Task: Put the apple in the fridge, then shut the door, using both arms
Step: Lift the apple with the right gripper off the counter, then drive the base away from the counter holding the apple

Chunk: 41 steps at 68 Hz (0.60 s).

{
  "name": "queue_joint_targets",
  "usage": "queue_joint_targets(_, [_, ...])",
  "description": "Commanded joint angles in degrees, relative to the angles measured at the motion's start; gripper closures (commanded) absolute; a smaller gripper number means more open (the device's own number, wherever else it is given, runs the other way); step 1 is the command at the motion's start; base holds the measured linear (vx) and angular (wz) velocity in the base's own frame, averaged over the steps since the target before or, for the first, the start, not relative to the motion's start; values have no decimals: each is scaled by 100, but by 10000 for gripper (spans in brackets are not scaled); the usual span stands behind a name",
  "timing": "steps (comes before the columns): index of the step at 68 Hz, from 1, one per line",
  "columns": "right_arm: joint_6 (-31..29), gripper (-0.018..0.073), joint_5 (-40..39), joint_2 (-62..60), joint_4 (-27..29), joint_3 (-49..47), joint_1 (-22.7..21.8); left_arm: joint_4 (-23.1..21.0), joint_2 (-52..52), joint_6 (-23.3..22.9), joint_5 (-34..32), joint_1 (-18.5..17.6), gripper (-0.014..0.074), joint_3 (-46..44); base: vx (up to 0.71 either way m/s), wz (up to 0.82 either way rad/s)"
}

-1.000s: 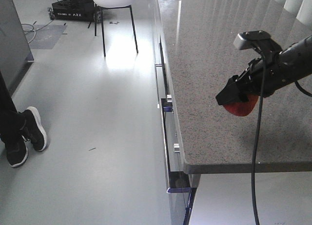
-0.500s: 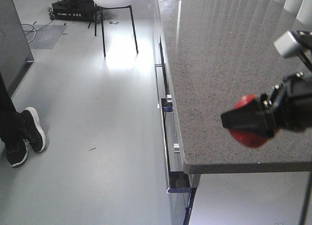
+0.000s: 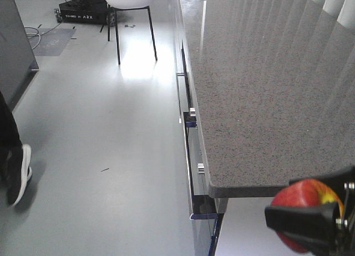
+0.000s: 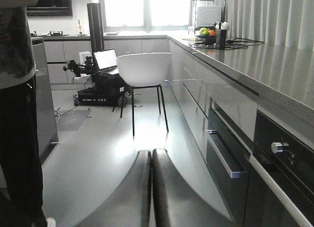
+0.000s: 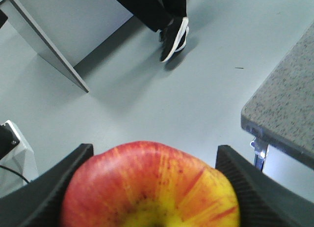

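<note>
The apple, red with a yellow patch, is clamped between the black fingers of my right gripper at the bottom right of the front view, past the counter's near edge and over the floor. In the right wrist view the apple fills the gap between the two fingers of the right gripper. My left gripper is shut and empty, and points along the floor beside the cabinets. A dark grey tall panel at the far left may be the fridge; its interior and its door do not show.
A grey granite counter runs along the right, with drawer handles on its face. A person's black shoe is at the left edge. A white chair and a black robot base stand farther back.
My right gripper has carried the apple from above the counter towards the camera, past the counter's near edge. The person's feet have shifted left.
</note>
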Motion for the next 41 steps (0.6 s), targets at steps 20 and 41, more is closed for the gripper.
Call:
queue_joint_targets(20, [-78,353,-163,-514,406,283,-9,0,-87,-5,-405,-20,603,75,0,0])
queue_joint_targets(41, [-78,353,-129,-534,406,283,-9,0,-87,-5,-405,-20,603,75,0,0])
